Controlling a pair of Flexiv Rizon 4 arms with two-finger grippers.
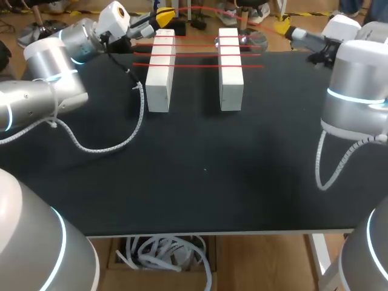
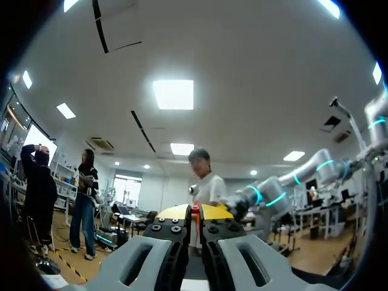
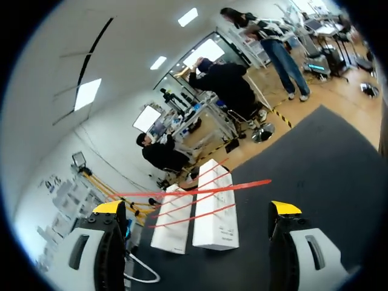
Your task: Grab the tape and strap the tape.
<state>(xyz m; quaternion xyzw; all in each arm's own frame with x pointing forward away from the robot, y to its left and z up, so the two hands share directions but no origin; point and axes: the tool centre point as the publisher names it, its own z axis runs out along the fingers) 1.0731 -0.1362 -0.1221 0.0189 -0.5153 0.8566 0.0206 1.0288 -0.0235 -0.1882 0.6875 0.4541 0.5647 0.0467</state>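
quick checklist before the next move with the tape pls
1. Left gripper shut on the red tape: ok.
2. Right gripper open, ready to take tape: ok.
3. Loose strand within the right gripper's fingers: cannot tell; it runs ahead of them.
4. Left white block and right white block parallel on the table: ok.
5. Four taut strands lie across both blocks: ok.
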